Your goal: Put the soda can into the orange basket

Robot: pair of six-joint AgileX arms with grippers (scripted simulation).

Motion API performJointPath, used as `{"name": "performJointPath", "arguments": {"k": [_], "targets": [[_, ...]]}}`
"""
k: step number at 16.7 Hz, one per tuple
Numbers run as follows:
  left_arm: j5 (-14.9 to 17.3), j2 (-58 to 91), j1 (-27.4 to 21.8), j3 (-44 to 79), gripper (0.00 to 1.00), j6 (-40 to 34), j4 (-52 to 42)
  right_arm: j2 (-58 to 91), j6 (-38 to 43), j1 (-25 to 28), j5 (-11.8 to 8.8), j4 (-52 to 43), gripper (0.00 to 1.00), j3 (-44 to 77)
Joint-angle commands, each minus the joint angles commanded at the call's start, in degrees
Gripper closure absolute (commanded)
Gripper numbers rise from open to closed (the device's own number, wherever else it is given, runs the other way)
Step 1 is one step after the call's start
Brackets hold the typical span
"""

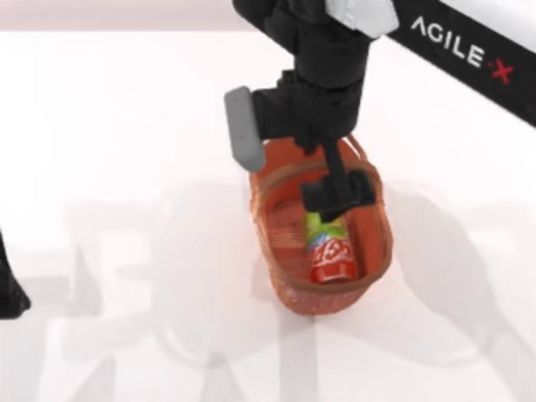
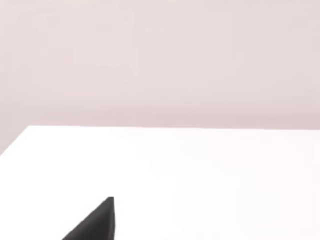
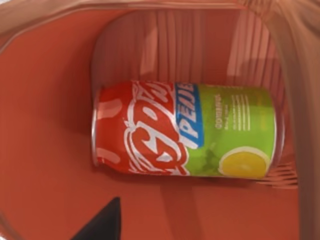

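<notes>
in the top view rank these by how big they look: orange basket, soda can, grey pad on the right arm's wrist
1. orange basket, clearly the largest.
2. grey pad, longer than the can as seen, but it sits nearer the camera, so this rank is unsure.
3. soda can, lying in the basket, partly hidden by the right gripper.
</notes>
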Motion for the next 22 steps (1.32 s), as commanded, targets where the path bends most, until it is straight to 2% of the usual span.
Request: {"name": "performJointPath", "arguments": {"k": [11,22], "targets": [[0.0,0.0,0.0,0.0,0.0,0.0,0.0,0.0,0.0,0.0,0.0,0.0,0.98,0.0],[0.0,0.0,0.0,0.0,0.0,0.0,0.0,0.0,0.0,0.0,0.0,0.0,1.0,0.0]]}}
